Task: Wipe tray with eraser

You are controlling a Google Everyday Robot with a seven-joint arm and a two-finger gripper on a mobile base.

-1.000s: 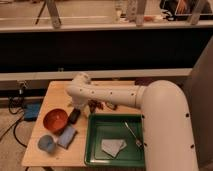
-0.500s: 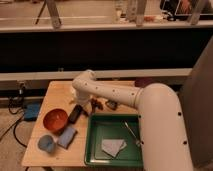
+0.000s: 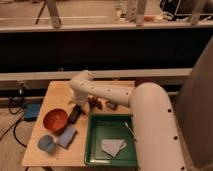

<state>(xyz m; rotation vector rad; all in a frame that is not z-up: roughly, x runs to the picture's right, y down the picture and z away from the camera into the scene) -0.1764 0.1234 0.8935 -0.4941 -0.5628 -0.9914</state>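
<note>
Nearest the camera, the tray point(image 3: 95, 150) sits at the front right of the surface point(image 3: 54, 92). A folded grey cloth point(image 3: 113, 146) lies inside it, with a thin pale item near its far right corner that cannot be identified. Nothing is working on the tray floor, so the wiping itself looks not yet begun.

Left of the tray lies a sponge point(image 3: 66, 136), and beyond that a red bowl point(image 3: 55, 120). The eraser point(image 3: 75, 114) lies flat on the surface between the bowl and the tray's far left corner, outside the rim.

The pincer point(image 3: 78, 103) hangs right over the eraser's far end, at the tip of the white arm that bends down from above. It is spread, and does not have hold of the eraser.

Behind the tray, a few small dark items point(image 3: 102, 104) rest on the surface.

By this reading the task is in its first stage, the pickup. Lifting the eraser, carrying it over the rim and rubbing it across the tray floor are all left to do, with the cloth possibly in the way.
</note>
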